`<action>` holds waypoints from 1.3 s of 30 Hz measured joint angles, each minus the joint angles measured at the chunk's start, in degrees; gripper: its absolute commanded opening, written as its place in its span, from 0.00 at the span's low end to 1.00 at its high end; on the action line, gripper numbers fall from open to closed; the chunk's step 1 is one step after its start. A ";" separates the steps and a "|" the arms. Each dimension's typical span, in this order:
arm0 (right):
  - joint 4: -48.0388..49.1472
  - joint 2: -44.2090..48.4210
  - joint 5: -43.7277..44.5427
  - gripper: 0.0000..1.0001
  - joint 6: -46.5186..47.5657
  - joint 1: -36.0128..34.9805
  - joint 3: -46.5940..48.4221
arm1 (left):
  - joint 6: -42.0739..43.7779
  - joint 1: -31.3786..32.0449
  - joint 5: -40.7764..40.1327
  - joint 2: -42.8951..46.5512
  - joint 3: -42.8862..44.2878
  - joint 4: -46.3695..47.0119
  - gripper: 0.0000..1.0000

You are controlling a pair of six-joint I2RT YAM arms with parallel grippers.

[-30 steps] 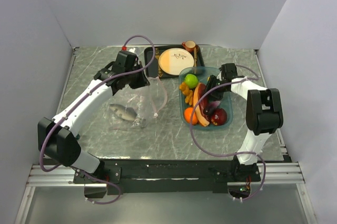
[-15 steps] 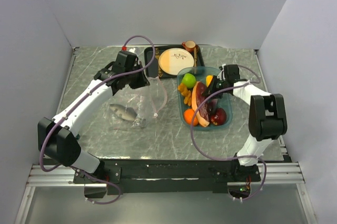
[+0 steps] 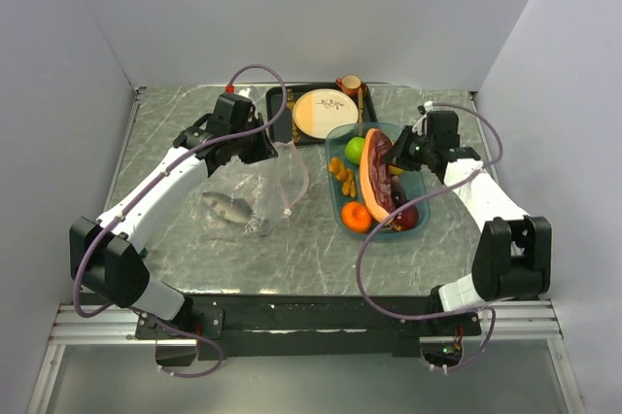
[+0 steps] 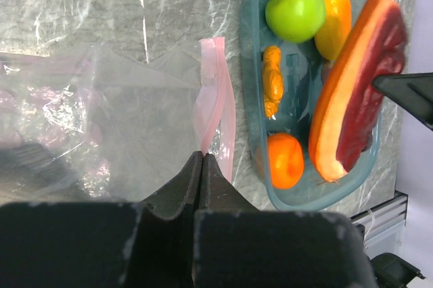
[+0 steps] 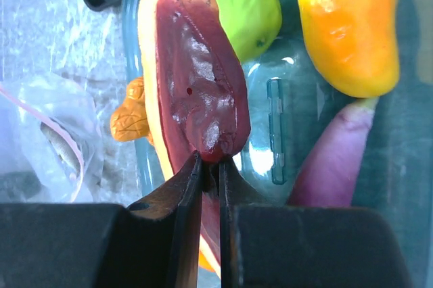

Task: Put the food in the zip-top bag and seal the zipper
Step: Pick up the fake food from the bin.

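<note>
The clear zip-top bag lies left of centre with its pale pink zipper hanging open. A grey fish shows through the plastic. My left gripper is shut on the bag's mouth edge; the left wrist view shows the jaws pinched beside the zipper. My right gripper is shut on a long dark-red and orange food slab, tilted up over the teal tray. The right wrist view shows the jaws clamped on the slab. A green apple, an orange and a red apple stay in the tray.
A purple eggplant and an orange-yellow piece lie in the tray under my right gripper. A cream-and-orange plate sits on a black tray at the back, with a small brown cup. Walls close in on three sides.
My right gripper has risen and tipped the red slab up off the other food. The left arm and the bag have not moved.
</note>
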State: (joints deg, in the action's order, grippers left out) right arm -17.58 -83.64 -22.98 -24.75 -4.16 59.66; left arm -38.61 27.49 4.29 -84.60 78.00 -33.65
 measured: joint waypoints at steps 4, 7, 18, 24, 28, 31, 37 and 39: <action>-1.57 2.01 4.92 0.12 0.26 -1.57 0.04 | 0.00 0.00 0.44 0.00 0.00 0.00 0.01; -4.07 2.19 12.11 0.12 0.20 -4.96 0.96 | 0.02 0.00 0.44 -0.02 0.00 -0.02 0.01; -7.34 -2.01 28.87 0.35 -0.85 -11.45 7.15 | 0.00 0.00 0.46 0.00 0.00 -0.04 0.01; -7.04 -7.21 24.92 0.69 0.55 -11.45 7.28 | 0.04 0.00 0.57 -0.02 0.00 -0.04 0.01; -4.85 -7.06 19.91 0.83 0.98 -11.45 5.60 | 0.04 0.00 0.68 -0.02 0.00 -0.04 0.01; -3.96 -5.16 18.27 0.85 1.16 -11.43 3.10 | 0.04 0.00 0.85 -0.04 0.00 -0.02 0.01; -4.09 0.76 17.29 0.84 0.74 -9.99 -1.36 | 0.07 0.00 1.05 -0.81 0.00 -0.04 0.01; -4.33 2.60 17.29 0.82 0.61 -8.85 -2.71 | 0.09 0.00 1.25 -1.14 0.00 -0.02 0.01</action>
State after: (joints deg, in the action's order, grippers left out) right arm -21.91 -81.03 -5.69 -24.14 -13.02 56.95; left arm -38.52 27.49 5.54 -85.73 78.00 -33.67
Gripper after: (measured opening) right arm 0.843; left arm 0.014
